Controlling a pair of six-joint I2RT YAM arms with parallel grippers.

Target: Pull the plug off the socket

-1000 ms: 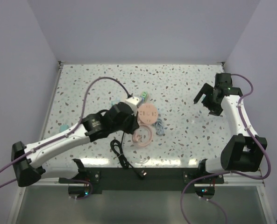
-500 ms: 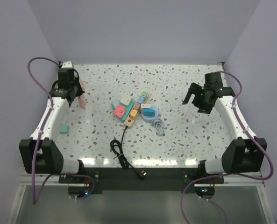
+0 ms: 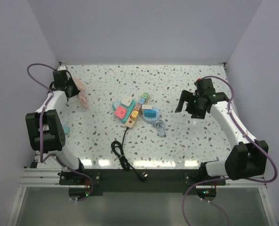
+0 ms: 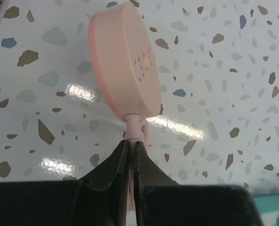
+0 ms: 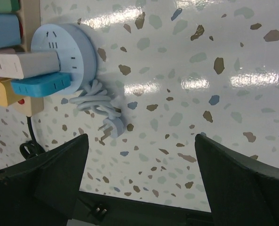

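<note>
A: Socket (image 3: 130, 121)?
B: Mid-table, blocks (image 3: 122, 111) stuck on it. R gripper (image 3: 188, 108) wide open, empty, just right of it. L gripper (image 4: 131, 142) far left, pinched on pink plug (image 4: 125, 61) stem.
A: Step?
B: Plug's off, I'd say. Next: put it down gently.

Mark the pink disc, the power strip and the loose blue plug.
pink disc (image 4: 130, 61): left wrist view, middle of its flat face.
power strip (image 3: 129, 122): top view, bare wooden end by the cable.
loose blue plug (image 5: 115, 126): right wrist view, its body.

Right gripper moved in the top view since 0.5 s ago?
Yes. The right gripper has shifted left, closer to the socket, which has stayed put.
</note>
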